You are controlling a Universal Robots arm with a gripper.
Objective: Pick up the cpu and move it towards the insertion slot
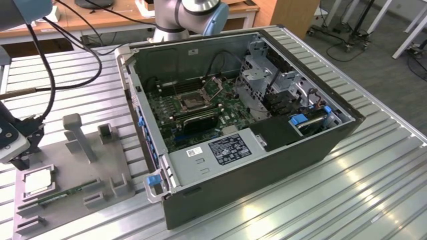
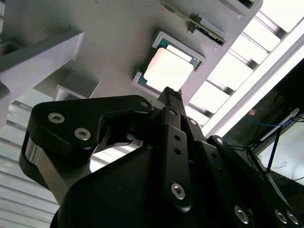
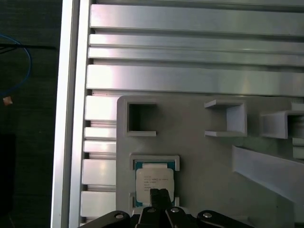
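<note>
The cpu (image 3: 153, 179), a small flat square chip with a silvery-white metal face, sits in a pocket of the grey plastic fixture plate (image 3: 199, 161). It is straight beneath the fingertips of my black gripper (image 3: 159, 194), seemingly not touching them. The fingers look pressed together, holding nothing. I judge that going down like this would jab the chip's face, and the pocket's raised rim could foul an edge grip.

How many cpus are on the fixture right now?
1. The cpu lies in a square pocket of the grey fixture, close to the gripper. The gripper may hide more.
</note>
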